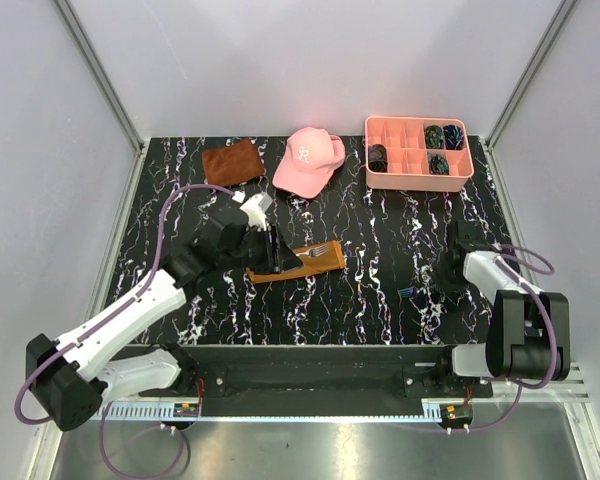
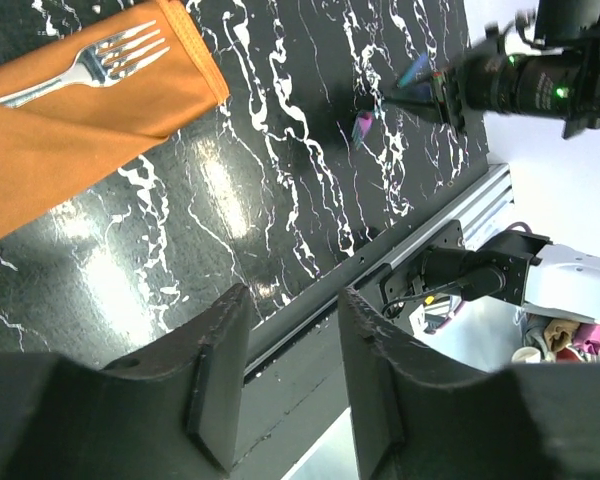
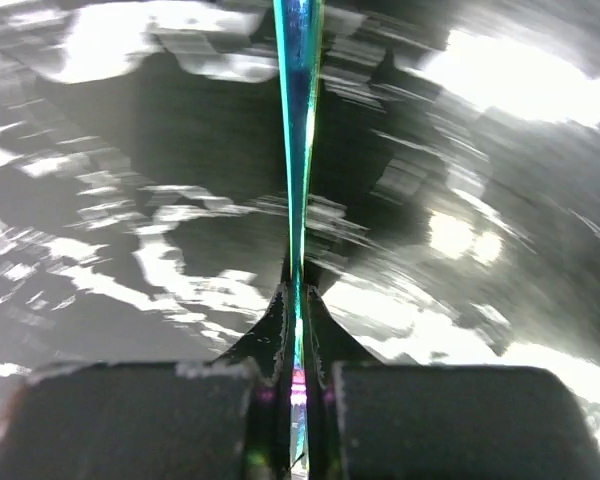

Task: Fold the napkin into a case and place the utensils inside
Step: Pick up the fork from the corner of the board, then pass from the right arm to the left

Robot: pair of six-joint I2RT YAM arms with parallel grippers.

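The orange-brown napkin (image 1: 302, 263) lies folded into a narrow flat case at the table's middle. It also shows in the left wrist view (image 2: 80, 110). A silver fork (image 1: 318, 250) lies on top of it, tines to the right (image 2: 92, 60). My left gripper (image 1: 271, 250) hovers over the case's left end, open and empty (image 2: 292, 305). My right gripper (image 1: 438, 280) is low at the right, shut on a thin iridescent utensil (image 3: 298, 150) that sticks out toward the left (image 1: 408, 291).
A pink cap (image 1: 310, 160) and a smaller rust-brown cloth (image 1: 231, 161) lie at the back. A pink compartment tray (image 1: 420, 181) with dark items stands at the back right. The metal rail (image 2: 420, 235) runs along the near table edge.
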